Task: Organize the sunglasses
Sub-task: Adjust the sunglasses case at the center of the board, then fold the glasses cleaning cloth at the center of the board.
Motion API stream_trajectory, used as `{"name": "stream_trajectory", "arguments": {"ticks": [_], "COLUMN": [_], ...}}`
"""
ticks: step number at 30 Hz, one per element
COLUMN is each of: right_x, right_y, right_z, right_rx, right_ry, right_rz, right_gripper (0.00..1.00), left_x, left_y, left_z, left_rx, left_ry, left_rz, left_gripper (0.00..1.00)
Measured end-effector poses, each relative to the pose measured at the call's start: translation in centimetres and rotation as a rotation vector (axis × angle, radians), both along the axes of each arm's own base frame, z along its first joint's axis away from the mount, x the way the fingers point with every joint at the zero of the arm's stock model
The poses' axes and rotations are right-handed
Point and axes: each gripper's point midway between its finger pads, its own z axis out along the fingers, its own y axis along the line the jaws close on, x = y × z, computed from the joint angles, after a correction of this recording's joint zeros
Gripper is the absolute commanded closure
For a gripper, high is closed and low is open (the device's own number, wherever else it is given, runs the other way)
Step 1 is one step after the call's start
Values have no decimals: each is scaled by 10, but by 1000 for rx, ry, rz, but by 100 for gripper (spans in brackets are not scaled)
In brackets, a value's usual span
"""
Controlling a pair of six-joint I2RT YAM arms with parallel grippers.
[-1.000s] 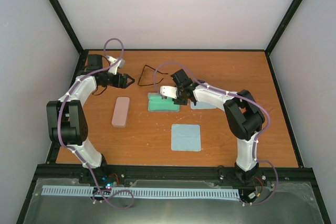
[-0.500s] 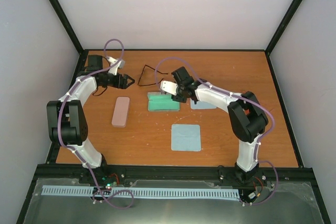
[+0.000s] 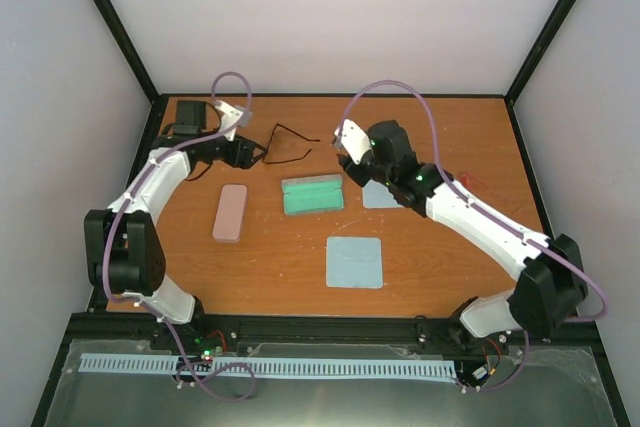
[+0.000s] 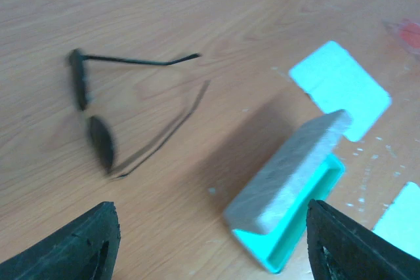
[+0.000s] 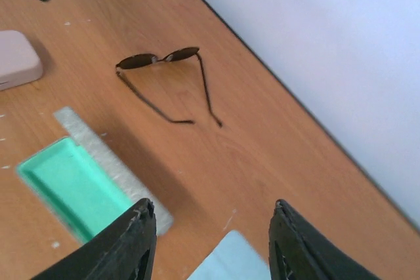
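Sunglasses [image 3: 285, 144], thin dark frame, slim arms unfolded: flat on the brown wooden worktop [image 3: 420, 272], just beyond the open green oblong case [image 3: 312, 194], apart from it. Beyond and left of the green case, left gripper [image 4: 210, 240]: spread wide, empty, raised well above the worktop. Beyond and right of the green case, right gripper [image 5: 210, 227]: parted, nothing between, raised over the worktop. Left of the green case, closed pink oblong case [image 3: 231, 212]. Nearer than the green case, light-blue square cloth [image 3: 355, 262]. At the green case's right, second light-blue cloth [image 3: 380, 197].
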Motion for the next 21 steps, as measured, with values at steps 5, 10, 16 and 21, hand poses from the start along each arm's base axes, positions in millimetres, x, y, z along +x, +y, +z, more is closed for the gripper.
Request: {"name": "stream_trajectory", "arguments": {"ticks": [5,10,16,21], "right_x": [-23,-34,-58,-92], "right_y": [-26,-60,-73,-79], "right_z": [-19,-40,-88,-157], "right_rx": [181,324,300,145], "right_ry": [150,336,591,839], "right_rz": [-173,-417,-540,-597], "right_gripper": [77,43,48,52], "left_x": [-21,-51,-69,-69], "left_y": [-55,-96,-112,-113], "left_z": [5,-1,-9,-10], "left_rx": [8,23,43,48], "left_ry": [-16,-1,28,29], "left_rz": [-132,-230,-276,-276], "left_gripper": [22,23,23,23]}}
